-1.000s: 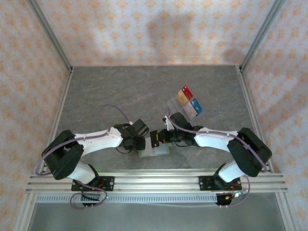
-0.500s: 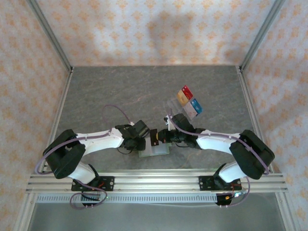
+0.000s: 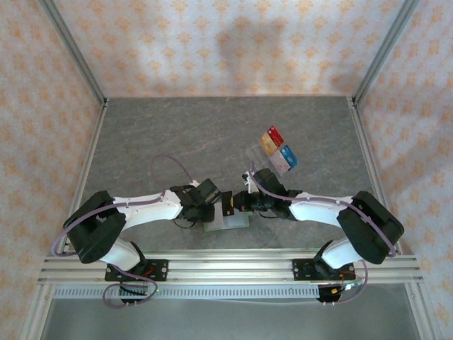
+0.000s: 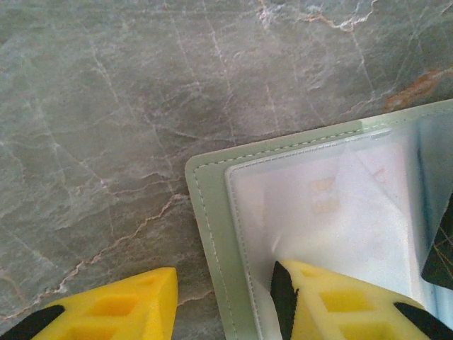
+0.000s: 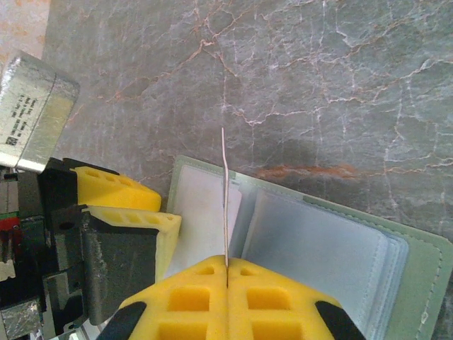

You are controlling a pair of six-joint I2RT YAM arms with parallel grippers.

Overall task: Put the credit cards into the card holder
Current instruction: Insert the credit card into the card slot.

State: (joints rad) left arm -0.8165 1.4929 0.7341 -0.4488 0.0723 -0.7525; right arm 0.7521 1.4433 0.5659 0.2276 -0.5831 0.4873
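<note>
I see both arms bent inward to the card holder (image 3: 228,221), right gripper (image 5: 226,273) clenched on a credit card (image 5: 225,205) standing upright above it, left gripper (image 4: 223,297) with jaws apart, astride its edge.

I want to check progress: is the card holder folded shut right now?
No: the card holder lies open, pale inner pockets showing, under the card pinched edge-on in the right gripper.

White-and-black arms (image 3: 141,205); lilac cables (image 3: 166,156), yellow fingers (image 5: 205,290)
</note>
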